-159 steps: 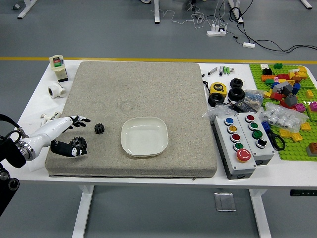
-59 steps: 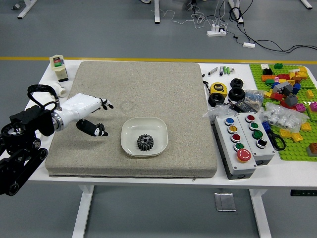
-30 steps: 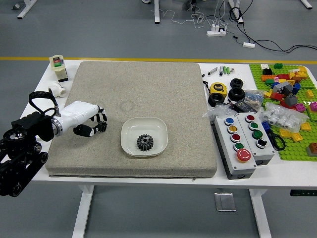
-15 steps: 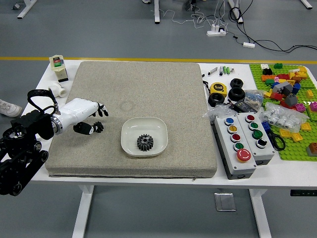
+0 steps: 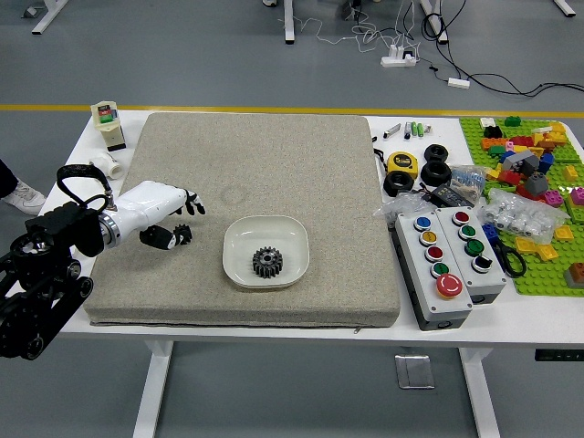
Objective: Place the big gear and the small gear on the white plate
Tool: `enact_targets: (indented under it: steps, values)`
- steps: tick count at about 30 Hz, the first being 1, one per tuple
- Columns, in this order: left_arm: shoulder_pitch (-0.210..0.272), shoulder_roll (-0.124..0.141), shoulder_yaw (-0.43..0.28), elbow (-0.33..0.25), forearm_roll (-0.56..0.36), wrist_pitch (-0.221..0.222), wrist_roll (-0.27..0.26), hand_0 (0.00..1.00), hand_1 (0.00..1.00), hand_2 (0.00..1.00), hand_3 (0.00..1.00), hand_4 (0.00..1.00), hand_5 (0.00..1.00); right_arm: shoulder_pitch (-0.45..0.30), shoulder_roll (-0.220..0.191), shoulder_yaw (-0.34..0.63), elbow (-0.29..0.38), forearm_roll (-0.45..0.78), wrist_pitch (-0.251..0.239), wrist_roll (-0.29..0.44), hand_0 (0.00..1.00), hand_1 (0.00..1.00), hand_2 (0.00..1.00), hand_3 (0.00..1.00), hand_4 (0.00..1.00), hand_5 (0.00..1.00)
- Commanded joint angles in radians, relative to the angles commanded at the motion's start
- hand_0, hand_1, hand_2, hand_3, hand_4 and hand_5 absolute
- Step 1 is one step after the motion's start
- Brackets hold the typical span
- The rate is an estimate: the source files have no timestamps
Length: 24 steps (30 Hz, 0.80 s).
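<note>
Your left hand (image 5: 151,208) is open, thumb right by the small gear (image 5: 184,234) on the mat (image 5: 274,164). You've got the big gear (image 5: 267,263) on the white plate (image 5: 265,233).

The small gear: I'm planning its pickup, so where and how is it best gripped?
I'd pinch the small gear across its toothed rim, thumb opposite fingers, coming from the left, where the left hand is open beside it. It is compact and round, on the mat apart from the plate; its teeth should resist slipping.
</note>
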Motion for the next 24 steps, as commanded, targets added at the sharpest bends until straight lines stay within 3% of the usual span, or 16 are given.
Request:
enact_targets:
  steps: [9,17,18,23,24]
  values:
    - [-0.004,-0.001,0.009,0.016,0.0,-0.013,-0.003,0.496,0.667,0.726,0.801,0.755,0.036,0.002,0.0,-0.001,0.0,-0.001,0.0,-0.001,0.764,0.807,0.837,0.785,0.944,0.799]
    - [-0.009,-0.008,0.01,0.058,0.0,0.005,-0.003,0.489,0.653,0.719,0.795,0.73,0.028,0.004,0.0,-0.003,0.0,0.002,0.0,-0.001,0.764,0.806,0.837,0.785,0.944,0.799]
    - [-0.01,-0.008,0.009,0.061,0.0,0.007,-0.003,0.466,0.609,0.658,0.744,0.611,0.002,0.005,0.0,-0.003,0.0,0.003,0.0,-0.001,0.764,0.806,0.837,0.785,0.944,0.798]
    - [-0.011,-0.01,0.009,0.069,0.0,0.016,-0.001,0.466,0.609,0.658,0.744,0.611,0.002,0.005,0.0,-0.003,0.001,0.001,0.0,-0.001,0.764,0.806,0.837,0.785,0.944,0.798]
    - [-0.011,-0.01,0.01,0.069,0.0,0.018,-0.001,0.394,0.5,0.553,0.611,0.292,0.002,0.005,0.0,-0.004,0.001,0.002,0.0,-0.001,0.764,0.806,0.837,0.784,0.944,0.799]
